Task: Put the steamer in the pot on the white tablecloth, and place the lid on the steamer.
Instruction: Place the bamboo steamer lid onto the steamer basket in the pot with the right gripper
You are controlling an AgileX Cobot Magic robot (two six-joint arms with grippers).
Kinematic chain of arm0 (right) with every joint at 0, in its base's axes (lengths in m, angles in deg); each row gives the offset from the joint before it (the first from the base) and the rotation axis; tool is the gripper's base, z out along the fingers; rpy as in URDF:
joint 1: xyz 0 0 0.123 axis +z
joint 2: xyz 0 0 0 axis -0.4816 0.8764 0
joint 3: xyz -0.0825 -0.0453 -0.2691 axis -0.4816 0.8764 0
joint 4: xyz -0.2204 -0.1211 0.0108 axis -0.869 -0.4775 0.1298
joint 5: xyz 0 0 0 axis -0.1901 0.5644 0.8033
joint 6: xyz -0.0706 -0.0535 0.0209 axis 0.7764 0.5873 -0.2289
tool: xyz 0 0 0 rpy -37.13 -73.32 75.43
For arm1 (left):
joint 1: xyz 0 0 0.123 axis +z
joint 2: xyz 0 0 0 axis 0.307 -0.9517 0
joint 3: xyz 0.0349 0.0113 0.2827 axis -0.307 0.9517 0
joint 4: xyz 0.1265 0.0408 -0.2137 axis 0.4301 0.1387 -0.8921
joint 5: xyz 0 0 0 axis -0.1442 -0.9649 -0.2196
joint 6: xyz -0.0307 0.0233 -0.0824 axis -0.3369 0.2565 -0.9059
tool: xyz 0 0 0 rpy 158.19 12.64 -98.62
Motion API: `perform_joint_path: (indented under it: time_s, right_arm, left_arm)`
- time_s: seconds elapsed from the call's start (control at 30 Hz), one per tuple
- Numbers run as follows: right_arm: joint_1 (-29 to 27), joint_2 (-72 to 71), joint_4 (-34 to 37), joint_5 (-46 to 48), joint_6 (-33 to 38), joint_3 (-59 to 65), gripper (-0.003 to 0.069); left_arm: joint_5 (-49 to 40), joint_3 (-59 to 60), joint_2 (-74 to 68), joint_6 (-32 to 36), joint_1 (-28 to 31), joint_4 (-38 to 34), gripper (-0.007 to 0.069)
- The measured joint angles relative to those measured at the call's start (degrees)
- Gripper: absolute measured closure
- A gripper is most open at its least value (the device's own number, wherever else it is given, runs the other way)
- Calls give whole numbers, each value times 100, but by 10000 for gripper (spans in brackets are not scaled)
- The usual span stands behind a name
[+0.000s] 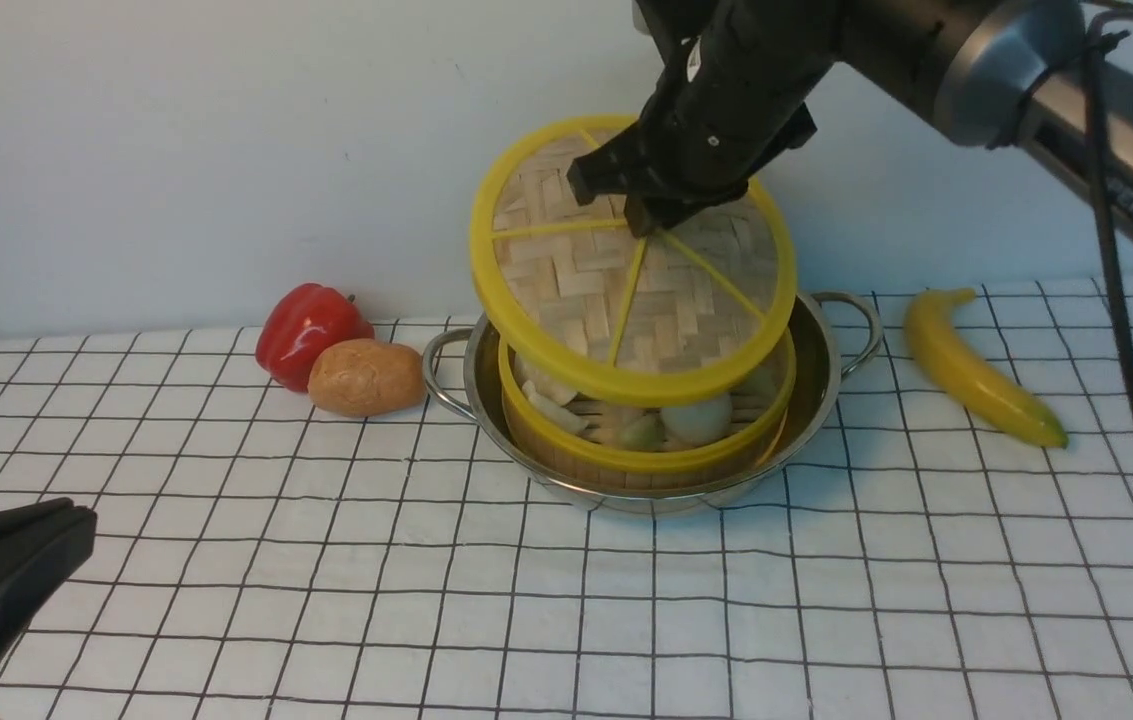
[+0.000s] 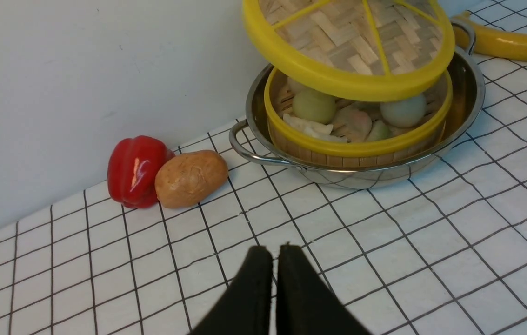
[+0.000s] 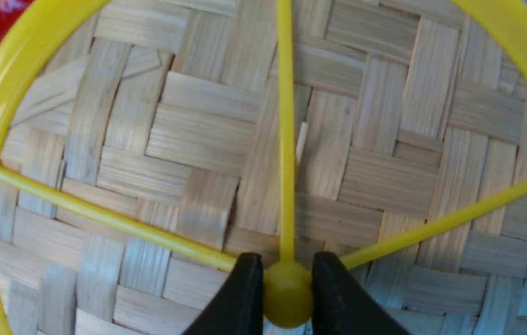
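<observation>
The right claw [image 1: 648, 215] comes down from above and pinches the yellow centre knob [image 3: 287, 293] of the lid [image 1: 626, 290]. In the right wrist view its two black fingers [image 3: 240, 298] press against either side of the knob, and the woven disc fills nearly the whole picture. The lid hangs from that grip, tilted, with its top face turned toward the front camera, its far edge high and its near edge low. It sits directly over the steamer [image 1: 626, 455]. The left wrist view shows an open gap between the lid's rim [image 2: 337, 81] and the steamer's top rim [image 2: 351, 149], with the buns and dumplings visible through it. I cannot tell whether the lid touches the steamer on the far side. The steamer sits inside the pot [image 1: 816, 380], which stands on the white tablecloth [image 1: 526, 600]. A red pepper [image 1: 306, 330] and a potato [image 1: 366, 377] lie touching each other just beside the pot's left handle, and a banana [image 1: 976, 370] lies to its right. The left claw [image 2: 276, 251] is high over the cloth, well apart from the pot, with its fingers pressed together and nothing between them.
</observation>
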Motion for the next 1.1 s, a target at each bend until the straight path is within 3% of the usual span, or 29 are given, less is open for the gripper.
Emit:
perform_joint_path:
  time_s: [0.53,1.1]
  right_arm:
    - [0,100,-569,33,113,491,510]
    - [0,236,-441,-236,303,491,510]
  left_arm:
    - [0,0,0,5,0,2,613]
    - [0,0,0,5,0,2,602]
